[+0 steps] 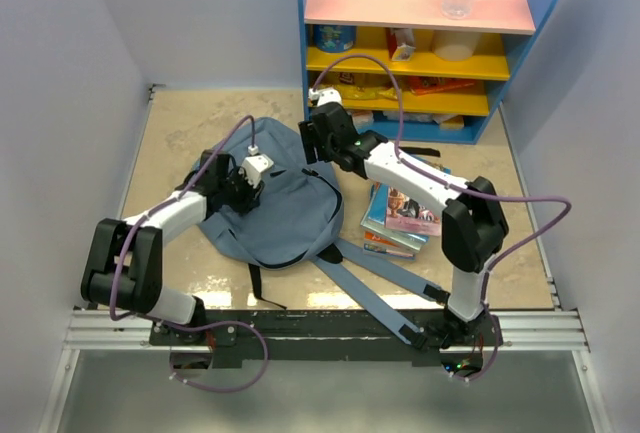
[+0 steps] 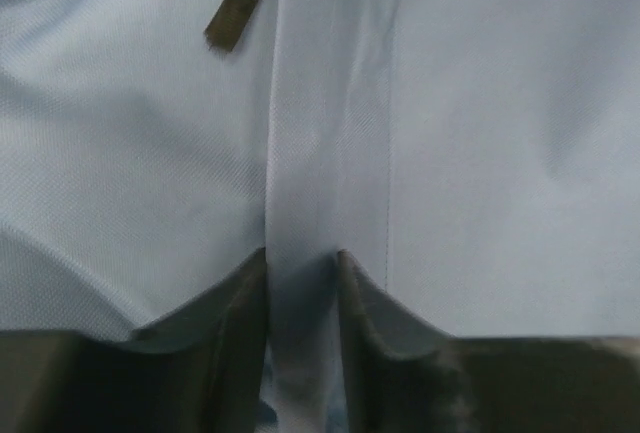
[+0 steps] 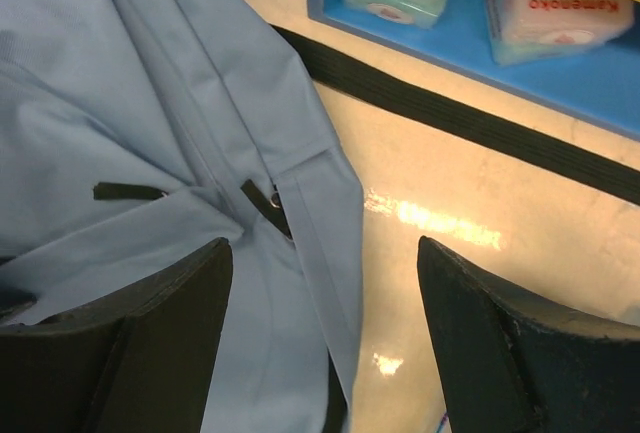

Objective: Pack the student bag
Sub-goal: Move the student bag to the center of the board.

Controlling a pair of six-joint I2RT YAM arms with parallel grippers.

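Observation:
The student bag (image 1: 285,208), grey-blue and soft, lies flat in the middle of the table with its padded shoulder straps (image 1: 375,278) trailing toward the near edge. My left gripper (image 1: 262,165) rests on the bag's left upper part. In the left wrist view it (image 2: 303,263) is shut on a raised fold of the bag's fabric (image 2: 330,133). My right gripper (image 1: 310,141) hovers at the bag's far right corner. In the right wrist view it (image 3: 325,253) stands open over the bag's edge (image 3: 150,103), near a black zipper pull (image 3: 265,203).
A stack of colourful books (image 1: 400,213) lies right of the bag. A blue shelf unit (image 1: 420,43) with packets and bottles stands at the back right, close to the right gripper. A black webbing strap (image 3: 450,118) runs along the table before the shelf's base (image 3: 400,28).

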